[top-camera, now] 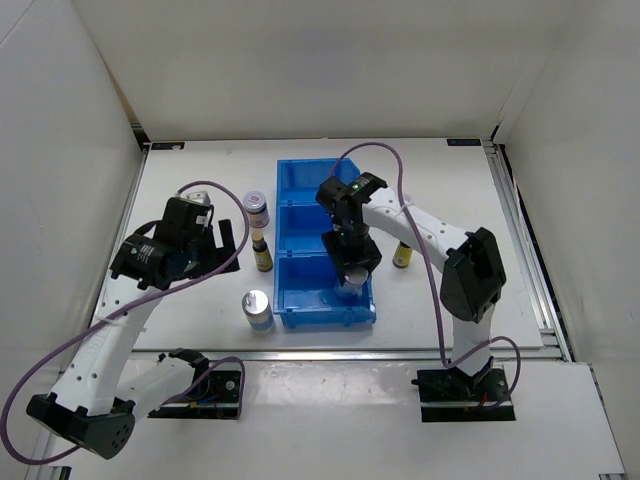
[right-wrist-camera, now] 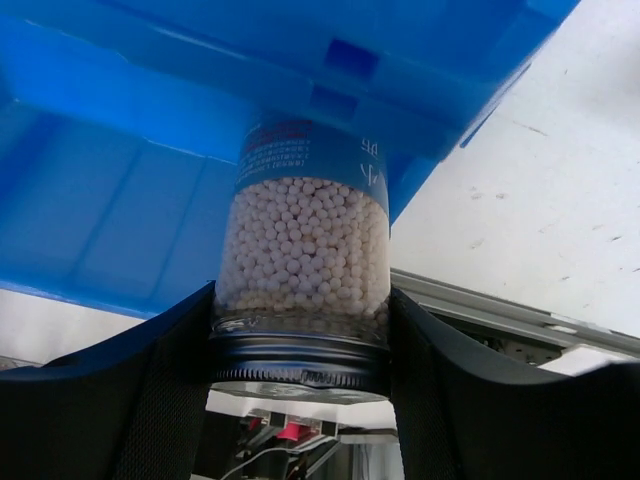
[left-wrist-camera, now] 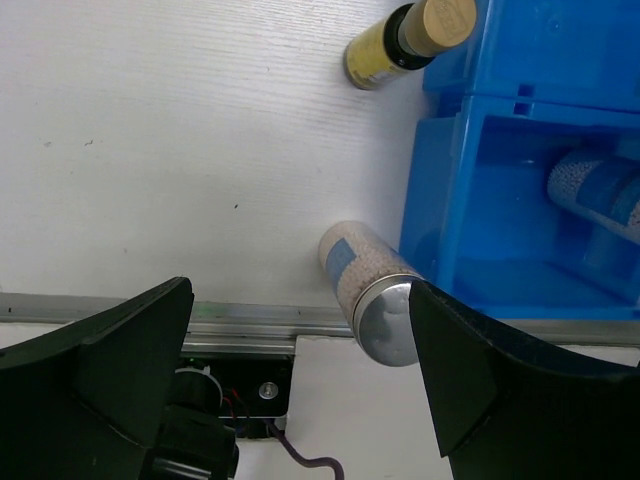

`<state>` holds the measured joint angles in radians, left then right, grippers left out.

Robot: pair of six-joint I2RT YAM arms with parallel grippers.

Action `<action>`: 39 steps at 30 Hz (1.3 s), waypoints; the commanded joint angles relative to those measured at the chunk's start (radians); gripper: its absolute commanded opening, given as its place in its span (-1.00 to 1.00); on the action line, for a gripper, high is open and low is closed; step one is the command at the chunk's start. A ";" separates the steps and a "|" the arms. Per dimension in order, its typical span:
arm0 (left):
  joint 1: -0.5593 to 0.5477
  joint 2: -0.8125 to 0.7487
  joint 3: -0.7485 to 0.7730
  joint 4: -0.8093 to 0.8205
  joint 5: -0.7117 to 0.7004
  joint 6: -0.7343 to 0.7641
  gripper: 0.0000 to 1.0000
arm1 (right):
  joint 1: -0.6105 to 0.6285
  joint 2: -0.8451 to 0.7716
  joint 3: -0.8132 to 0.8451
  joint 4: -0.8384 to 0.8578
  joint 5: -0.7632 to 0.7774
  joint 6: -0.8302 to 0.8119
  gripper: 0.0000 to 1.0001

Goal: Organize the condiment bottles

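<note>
This looks like a robotics lab test cell. A white counter (top-camera: pixel 200 180) is boxed in by plain white panels (top-camera: pixel 300 60) at its far, left and right edges. An aluminium rail (top-camera: pixel 527 250) runs along the right edge. Two white robot arms (top-camera: pixel 105 350) are bolted at the near edge, trailing loose purple cables (top-camera: pixel 372 146).

A silver-topped cylinder (left-wrist-camera: pixel 362 285) stands just beside the blue bin (left-wrist-camera: pixel 432 200).

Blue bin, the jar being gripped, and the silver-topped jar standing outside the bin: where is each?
blue bin (top-camera: pixel 303 187), top view, floor of far compartment.
gripped jar (right-wrist-camera: pixel 305 250), right wrist view, bead-filled glass body.
silver-topped jar (left-wrist-camera: pixel 388 322), left wrist view, its metal lid.
</note>
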<state>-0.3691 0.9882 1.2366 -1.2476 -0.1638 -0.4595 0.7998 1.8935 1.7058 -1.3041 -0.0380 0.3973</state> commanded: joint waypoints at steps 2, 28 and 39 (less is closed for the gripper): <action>-0.017 -0.010 -0.031 0.013 0.026 0.013 1.00 | 0.006 0.038 0.112 -0.056 -0.023 -0.008 -0.92; -0.192 0.095 -0.026 0.057 0.104 -0.111 1.00 | 0.006 -0.056 0.421 -0.248 0.205 -0.035 1.00; -0.369 0.244 -0.014 0.025 0.010 -0.221 1.00 | 0.006 -0.158 0.283 -0.212 0.227 -0.025 1.00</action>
<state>-0.7349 1.2499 1.2060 -1.2034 -0.1120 -0.6277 0.8013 1.8019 2.0212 -1.3380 0.1673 0.3668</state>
